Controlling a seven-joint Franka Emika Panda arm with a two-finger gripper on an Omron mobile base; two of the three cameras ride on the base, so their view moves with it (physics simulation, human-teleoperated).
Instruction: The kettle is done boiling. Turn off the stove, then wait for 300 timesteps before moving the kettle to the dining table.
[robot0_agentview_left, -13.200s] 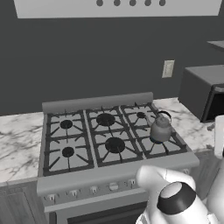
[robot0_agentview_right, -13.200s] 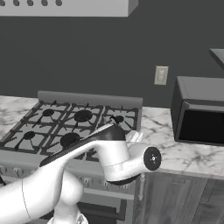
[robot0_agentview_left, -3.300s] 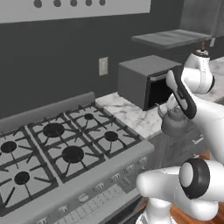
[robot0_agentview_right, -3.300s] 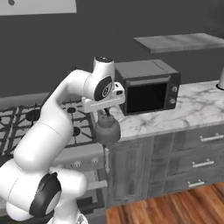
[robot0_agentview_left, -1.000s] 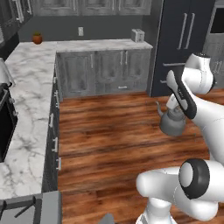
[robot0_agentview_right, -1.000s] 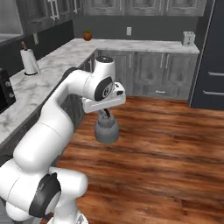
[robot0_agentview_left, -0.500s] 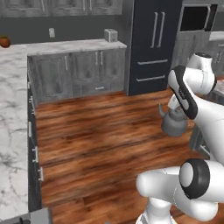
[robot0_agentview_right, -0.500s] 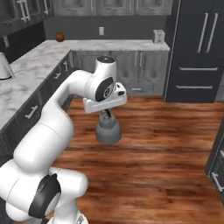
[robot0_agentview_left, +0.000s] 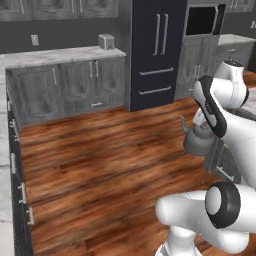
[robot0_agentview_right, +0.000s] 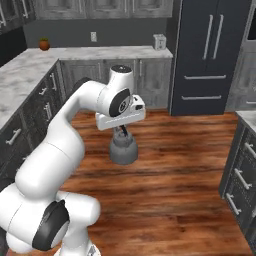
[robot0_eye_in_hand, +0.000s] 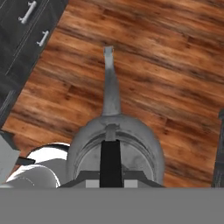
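Kettle (robot0_agentview_right: 123, 149), the small squat dull-grey metal one with a thin dark arched handle, hangs under my two-finger gripper (robot0_agentview_right: 121, 132), whose jaws I see clamped on that handle. It is in mid-air above the brown wooden plank floor (robot0_agentview_right: 170, 165), its spout (robot0_eye_in_hand: 110, 78) out over the boards, well apart from the tall dark double-door fridge (robot0_agentview_right: 210, 55).

kettle (robot0_agentview_right: 123, 149): you see it mid-frame, hanging under the gripper (robot0_agentview_right: 121, 131), above the floor (robot0_agentview_right: 165, 170)
fridge (robot0_agentview_right: 207, 55): upper right, behind
counter (robot0_agentview_right: 75, 54): upper left
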